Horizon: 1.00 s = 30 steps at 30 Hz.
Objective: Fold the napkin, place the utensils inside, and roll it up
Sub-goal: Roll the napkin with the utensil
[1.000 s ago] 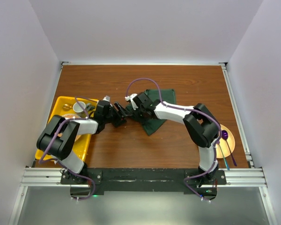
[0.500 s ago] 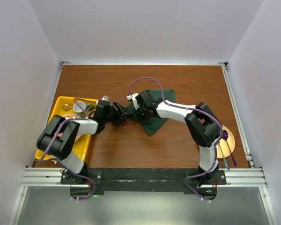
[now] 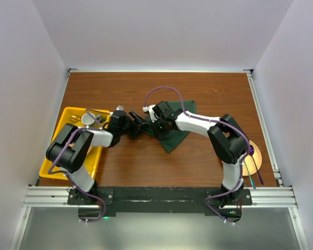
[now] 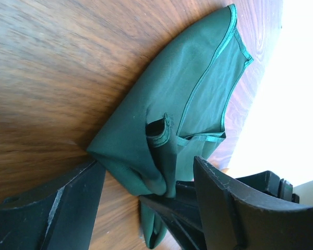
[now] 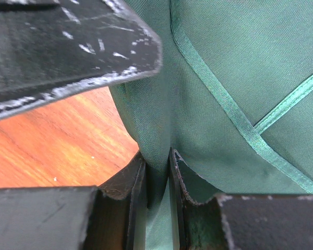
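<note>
The dark green napkin point(image 3: 173, 126) lies folded on the brown table, with its left corner bunched up. My right gripper point(image 5: 158, 174) is shut on that bunched fold, and cloth fills the narrow gap between its fingers. From the left, my left gripper point(image 4: 148, 174) stands open, its two fingers point(image 4: 68, 208) set wide on either side of the bunched corner of the napkin point(image 4: 188, 104) and the right gripper's tip. One left finger point(image 5: 68, 47) crosses the top of the right wrist view. In the top view the two grippers meet at the napkin's left edge point(image 3: 142, 125). The utensils are in view.
A yellow tray point(image 3: 60, 156) with a metal cup point(image 3: 87, 119) and small items sits at the left, close behind my left arm. An orange plate point(image 3: 256, 152) with purple and teal sticks lies at the right near edge. Bare wood point(image 3: 146, 156) surrounds the napkin.
My left gripper has opened a little wider and slid slightly to the right and away, against the napkin's corner. The right gripper has kept its grip on the cloth and shifted slightly.
</note>
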### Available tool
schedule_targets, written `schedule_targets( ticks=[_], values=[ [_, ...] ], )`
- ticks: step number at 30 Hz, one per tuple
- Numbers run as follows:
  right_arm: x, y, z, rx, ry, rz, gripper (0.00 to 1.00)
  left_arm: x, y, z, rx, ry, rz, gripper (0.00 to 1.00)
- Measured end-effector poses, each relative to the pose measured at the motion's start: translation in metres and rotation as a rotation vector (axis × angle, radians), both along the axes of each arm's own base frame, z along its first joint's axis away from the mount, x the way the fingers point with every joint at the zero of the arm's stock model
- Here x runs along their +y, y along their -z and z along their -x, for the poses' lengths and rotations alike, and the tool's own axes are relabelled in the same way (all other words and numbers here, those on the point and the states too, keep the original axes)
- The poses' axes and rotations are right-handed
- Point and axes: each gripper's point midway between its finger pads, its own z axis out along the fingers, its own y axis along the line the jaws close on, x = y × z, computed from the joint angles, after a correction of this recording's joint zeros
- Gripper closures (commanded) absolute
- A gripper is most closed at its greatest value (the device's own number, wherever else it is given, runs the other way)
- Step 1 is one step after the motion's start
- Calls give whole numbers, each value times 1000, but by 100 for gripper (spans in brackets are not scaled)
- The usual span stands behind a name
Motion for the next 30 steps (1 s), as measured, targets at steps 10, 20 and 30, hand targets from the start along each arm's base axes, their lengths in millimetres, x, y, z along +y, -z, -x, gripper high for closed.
schedule_targets(
  ticks=[10, 20, 30],
  values=[
    [-3, 0, -1, 12, 18, -1, 100, -21, 0, -1, -1, 9, -26, 28],
    [-3, -10, -3, 4, 42, -24, 100, -26, 1, 7, -9, 3, -4, 29],
    [4, -27, -9, -15, 48, -69, 100, -36, 4, 4, -1, 9, 13, 42]
  ],
)
